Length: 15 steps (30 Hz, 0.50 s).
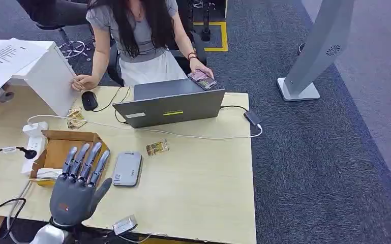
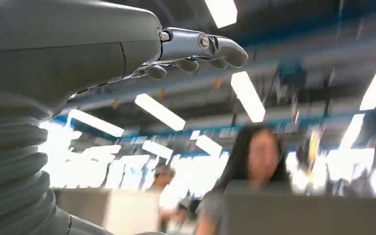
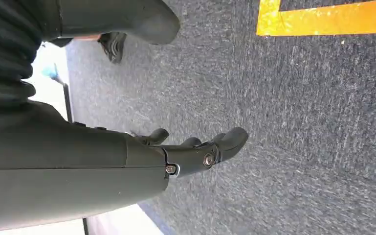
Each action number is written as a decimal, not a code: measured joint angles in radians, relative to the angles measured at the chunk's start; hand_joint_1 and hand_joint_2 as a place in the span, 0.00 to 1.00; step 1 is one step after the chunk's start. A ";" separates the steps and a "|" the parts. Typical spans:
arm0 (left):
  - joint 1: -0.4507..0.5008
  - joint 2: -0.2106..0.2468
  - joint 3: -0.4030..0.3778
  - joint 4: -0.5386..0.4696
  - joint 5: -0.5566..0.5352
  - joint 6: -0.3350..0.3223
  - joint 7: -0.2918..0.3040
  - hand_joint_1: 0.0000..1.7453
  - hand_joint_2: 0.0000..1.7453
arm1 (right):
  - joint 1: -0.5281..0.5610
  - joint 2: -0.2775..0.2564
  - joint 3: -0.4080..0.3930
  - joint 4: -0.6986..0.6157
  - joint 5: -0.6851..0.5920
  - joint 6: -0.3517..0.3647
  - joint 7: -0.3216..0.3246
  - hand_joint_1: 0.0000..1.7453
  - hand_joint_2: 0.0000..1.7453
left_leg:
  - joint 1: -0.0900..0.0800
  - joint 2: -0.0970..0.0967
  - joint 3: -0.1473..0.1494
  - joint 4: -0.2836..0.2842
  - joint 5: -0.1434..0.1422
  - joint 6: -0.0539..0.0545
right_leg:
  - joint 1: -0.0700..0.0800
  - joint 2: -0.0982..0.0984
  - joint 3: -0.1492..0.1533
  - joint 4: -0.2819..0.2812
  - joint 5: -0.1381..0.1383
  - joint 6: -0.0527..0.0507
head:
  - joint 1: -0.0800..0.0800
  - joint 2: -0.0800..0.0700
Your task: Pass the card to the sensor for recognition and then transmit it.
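My left hand [image 1: 76, 185] is up over the near left part of the table [image 1: 198, 188]. Its fingers [image 1: 84, 160] are straight and spread apart, and it holds nothing. They reach over the edge of a brown cardboard box [image 1: 56, 147]. Just beside my hand, to the right, a flat grey sensor [image 1: 127, 168] lies on the table. A little past it lies the card [image 1: 157, 148], flat on the wood, between the sensor and the laptop [image 1: 170, 107]. The card is not touching my hand. Nothing covers it. Behind the laptop sits a person [image 1: 137, 35], one hand by a black mouse [image 1: 89, 100] and the other hand on a phone [image 1: 202, 79]. A white cable [image 1: 193, 135] runs across the table in front of the laptop. Far to the right, a grey stand [image 1: 315, 51] rests on the dark carpet. My right hand [image 3: 195, 149] hangs down over the carpet, fingers loosely bent, with nothing in it.
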 joint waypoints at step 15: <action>0.096 0.070 0.088 0.037 0.127 -0.218 0.075 0.00 1.00 | 0.001 0.006 -0.046 0.000 0.011 -0.006 0.001 0.00 1.00 | 0.000 -0.002 0.000 0.000 0.000 -0.001 | 0.001 -0.003 0.002 0.000 -0.001 -0.001 | 0.000 0.000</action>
